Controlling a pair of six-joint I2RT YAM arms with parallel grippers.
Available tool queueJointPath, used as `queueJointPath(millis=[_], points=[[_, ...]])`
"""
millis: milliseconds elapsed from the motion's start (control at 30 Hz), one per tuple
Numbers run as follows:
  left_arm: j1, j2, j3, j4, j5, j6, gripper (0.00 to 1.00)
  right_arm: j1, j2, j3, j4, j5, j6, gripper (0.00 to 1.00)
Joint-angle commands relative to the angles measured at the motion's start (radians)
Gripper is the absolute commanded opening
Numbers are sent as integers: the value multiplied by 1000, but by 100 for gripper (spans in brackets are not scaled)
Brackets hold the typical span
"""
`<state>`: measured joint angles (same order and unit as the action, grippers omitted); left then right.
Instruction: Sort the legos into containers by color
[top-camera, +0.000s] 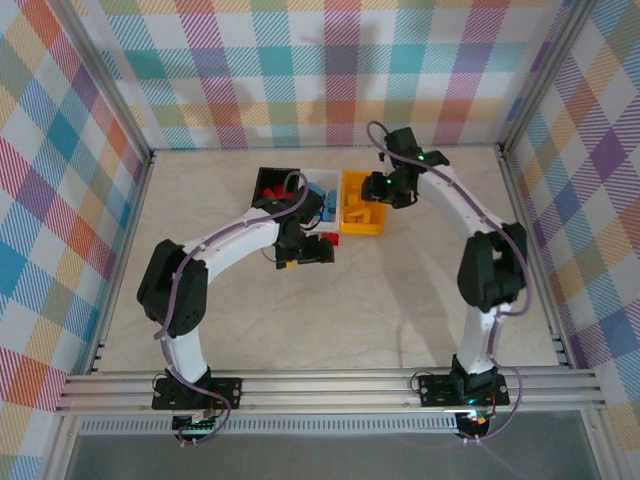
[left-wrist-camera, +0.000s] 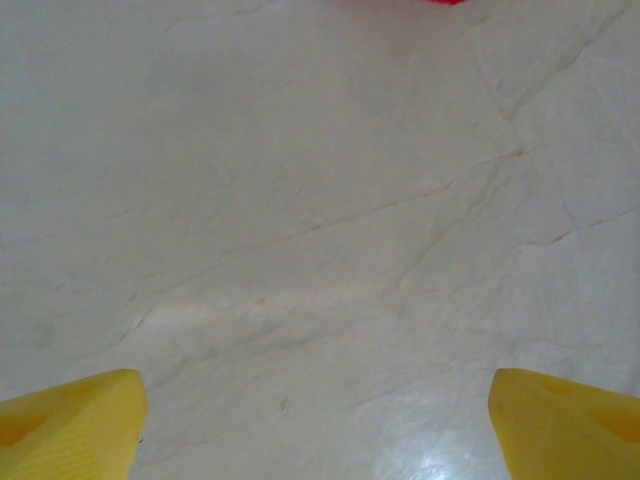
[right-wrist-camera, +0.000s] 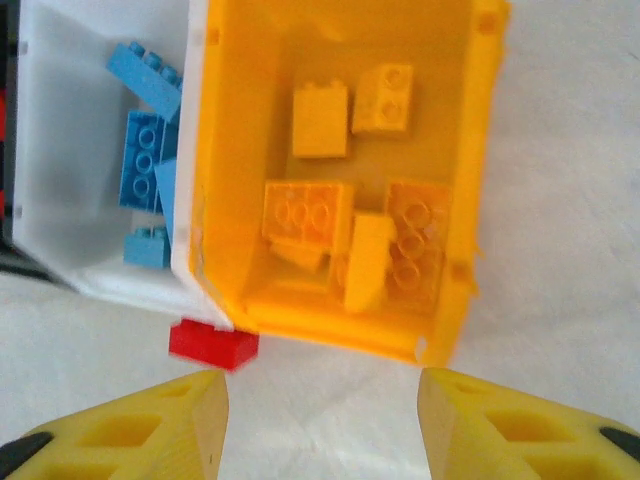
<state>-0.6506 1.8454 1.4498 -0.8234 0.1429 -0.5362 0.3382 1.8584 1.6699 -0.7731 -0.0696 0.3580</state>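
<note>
Three containers stand side by side at the back of the table. The black bin (top-camera: 268, 184) holds red legos, the white bin (right-wrist-camera: 90, 150) holds blue legos (right-wrist-camera: 142, 160), and the yellow-orange bin (right-wrist-camera: 225, 200) holds several yellow-orange legos (right-wrist-camera: 320, 120). One red lego (right-wrist-camera: 213, 345) lies on the table against the near corner where the white and yellow bins meet. My right gripper (right-wrist-camera: 322, 385) hangs open over the yellow bin, with nothing between its fingers. My left gripper (left-wrist-camera: 318, 385) is open over bare tabletop in front of the white bin, and a red sliver (left-wrist-camera: 440, 2) shows at the view's top edge.
The bins (top-camera: 362, 205) sit close together, touching one another. Both arms reach toward the middle back, with the left gripper (top-camera: 303, 255) and right gripper (top-camera: 380, 195) near each other. Plaid walls enclose the table (top-camera: 400, 300) on three sides.
</note>
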Motion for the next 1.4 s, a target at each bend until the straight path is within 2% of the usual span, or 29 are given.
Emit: queueJointPath(millis=[0, 200, 333, 567, 1067, 1200, 1367], points=[[-25, 59, 71, 23, 6, 34, 88, -10, -141, -163, 47, -35, 41, 53], [-29, 162, 123, 77, -49, 65, 84, -7, -331, -430, 118, -85, 85, 53], [-29, 211, 134, 141, -81, 70, 82, -8, -399, -506, 132, -93, 75, 53], [-29, 294, 194, 197, -151, 99, 80, -8, -422, -507, 125, -104, 58, 53], [-29, 450, 386, 149, -250, 205, 75, -7, -396, -472, 100, -138, 79, 53], [-27, 493, 449, 119, -250, 222, 72, -8, -395, -472, 97, -141, 82, 53], [-28, 500, 449, 121, -252, 228, 64, -7, -388, -464, 99, -150, 91, 53]])
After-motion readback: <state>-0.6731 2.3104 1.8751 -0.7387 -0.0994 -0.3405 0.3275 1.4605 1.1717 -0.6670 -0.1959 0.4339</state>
